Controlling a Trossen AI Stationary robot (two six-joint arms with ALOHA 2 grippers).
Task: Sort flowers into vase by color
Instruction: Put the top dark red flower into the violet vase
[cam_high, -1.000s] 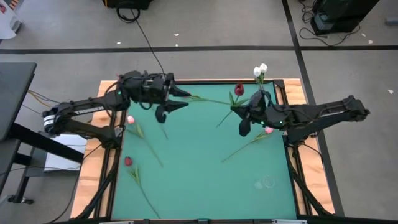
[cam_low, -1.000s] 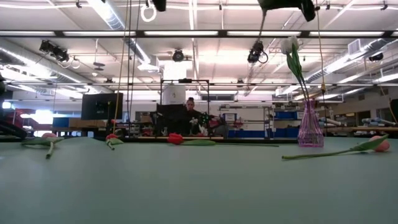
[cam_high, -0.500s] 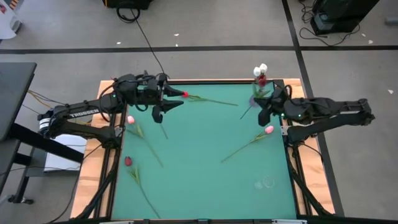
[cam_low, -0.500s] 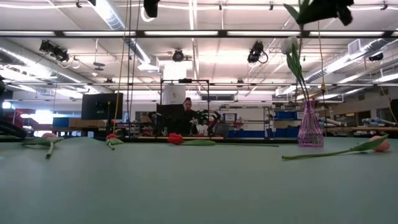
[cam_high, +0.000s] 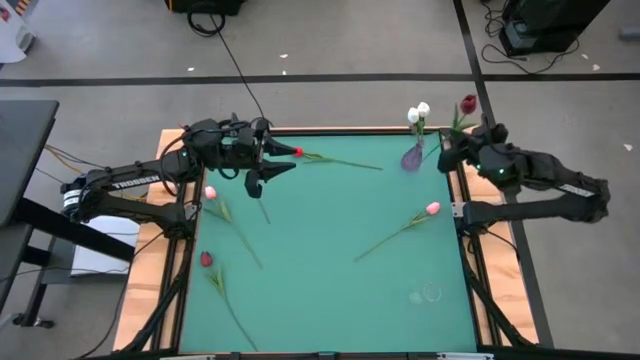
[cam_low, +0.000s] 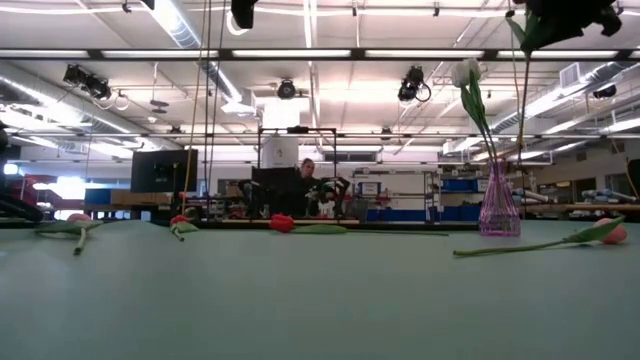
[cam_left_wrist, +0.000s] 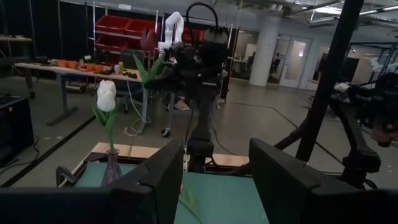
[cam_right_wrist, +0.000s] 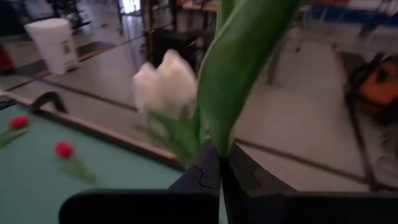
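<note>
My right gripper (cam_high: 447, 150) is past the table's far right corner, just right of the purple vase (cam_high: 412, 158), and is shut on a dark red tulip (cam_high: 468, 103). Two white tulips (cam_high: 418, 113) stand in the vase (cam_low: 498, 208). My left gripper (cam_high: 284, 160) is open above the far left of the table, next to a red tulip (cam_high: 298, 152) that lies flat. A pink tulip (cam_high: 432, 208), another pink one (cam_high: 210, 192) and a red one (cam_high: 206, 259) also lie on the mat. My right gripper pinches the dark red tulip by its green stem and leaf (cam_right_wrist: 221, 142) between its two shut fingers. The flower is lifted clear. Its leaf rises above the fingers and its thin stem (cam_low: 519, 110) hangs down beside the vase.
The green mat (cam_high: 320, 270) has a wooden rim (cam_high: 300, 129). Its near half holds only a red tulip and the stems of other lying tulips. Beyond the far edge, a person (cam_low: 305, 185) sits at a workbench in the room.
My right gripper carried the dark red tulip from above the mat toward the far right corner, past the vase, and the flower head now stands beyond the table's edge. My left gripper drew back slightly toward the left and then stayed still.
</note>
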